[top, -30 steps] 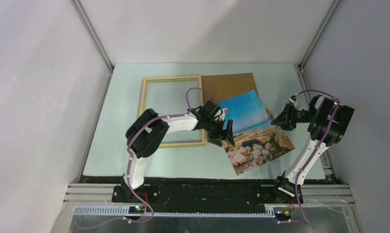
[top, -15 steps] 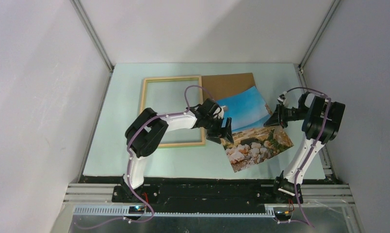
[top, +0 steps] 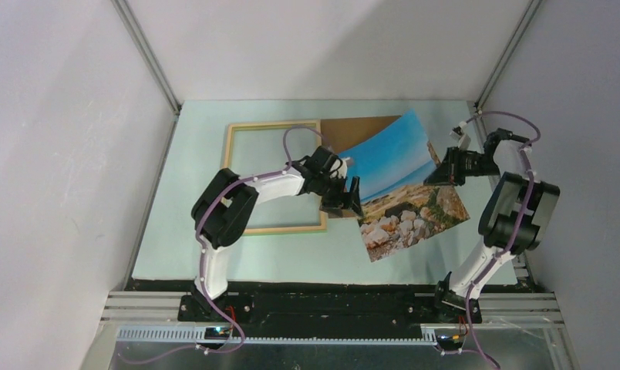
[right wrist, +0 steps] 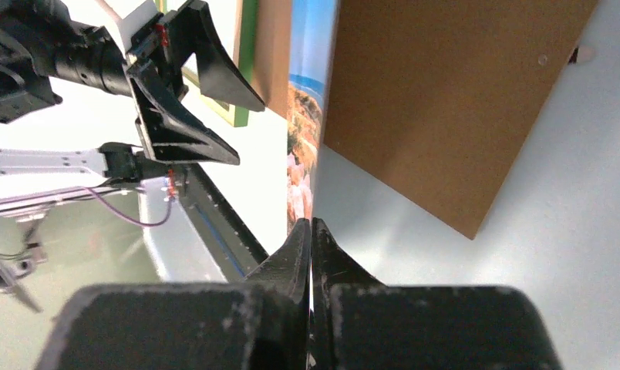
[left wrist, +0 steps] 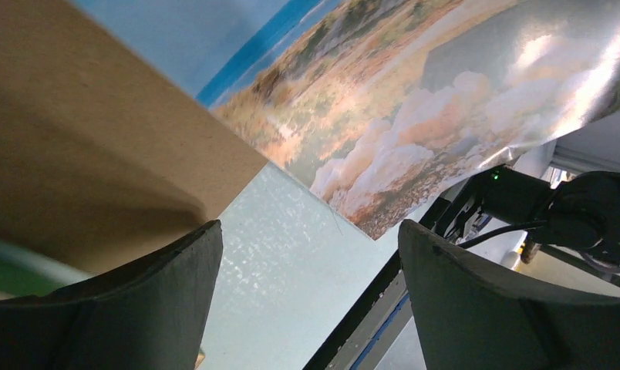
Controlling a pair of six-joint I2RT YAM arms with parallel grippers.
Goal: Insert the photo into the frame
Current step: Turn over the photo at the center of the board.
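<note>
at table (top: 195, 162) 3 o'clock, right gripper (top: 435, 176) pinches the photo (top: 399, 181) edge; left gripper (top: 348, 202), spread, sits at frame (top: 272, 125) 4 o'clock.

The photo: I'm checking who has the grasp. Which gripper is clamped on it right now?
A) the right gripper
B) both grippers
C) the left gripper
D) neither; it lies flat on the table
A: the right gripper has its jaws shut on the edge of the photo, lifting that side, while the left gripper has its jaws wide open.
</note>
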